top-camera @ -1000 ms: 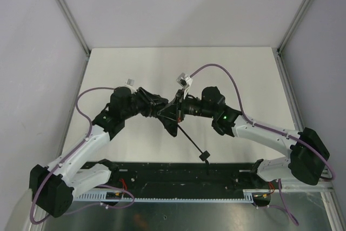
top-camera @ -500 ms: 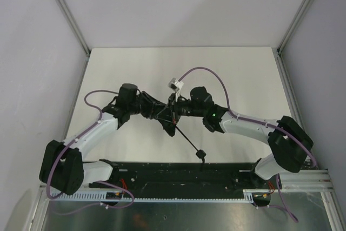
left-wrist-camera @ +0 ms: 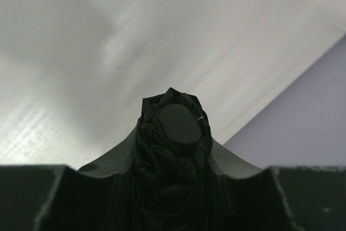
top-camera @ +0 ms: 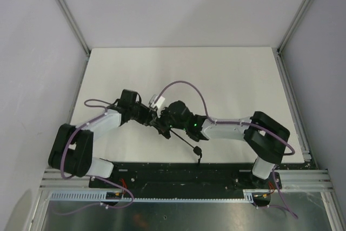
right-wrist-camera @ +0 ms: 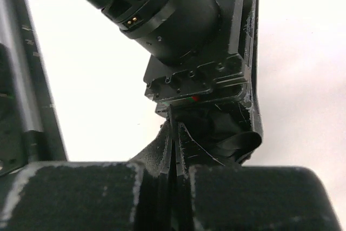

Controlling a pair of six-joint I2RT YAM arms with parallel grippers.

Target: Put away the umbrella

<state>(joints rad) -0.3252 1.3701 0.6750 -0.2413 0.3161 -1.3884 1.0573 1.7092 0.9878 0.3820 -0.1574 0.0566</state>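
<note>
The umbrella (top-camera: 183, 139) hangs folded between the two arms over the near middle of the white table (top-camera: 227, 79), a little left of centre. Its bunched black canopy sits inside the left gripper (top-camera: 153, 118). Its thin shaft slants away to the near right and ends in the small handle (top-camera: 197, 151), just short of the black rail (top-camera: 178, 174) along the table's near edge. In the left wrist view the left gripper (left-wrist-camera: 173, 179) grasps the bundle. The crumpled fabric of the umbrella (left-wrist-camera: 172, 158) fills the gap between the two fingers (left-wrist-camera: 38, 198), and its round flat cap (left-wrist-camera: 179, 124) pokes out just beyond the fingertips, toward the table and a strip of lilac wall (left-wrist-camera: 308, 123). The right gripper (top-camera: 164, 125) comes in from the right and meets the left one nose to nose. In the right wrist view the right gripper (right-wrist-camera: 173, 158) is clenched, with only a hairline slit between its padded fingers (right-wrist-camera: 81, 193). Whether anything of the umbrella is pinched in that slit cannot be told. Just beyond its tips, a fold of the umbrella's fabric (right-wrist-camera: 231, 140) bulges out on the right, under the black, screw-studded body of the left gripper (right-wrist-camera: 197, 77).
</note>
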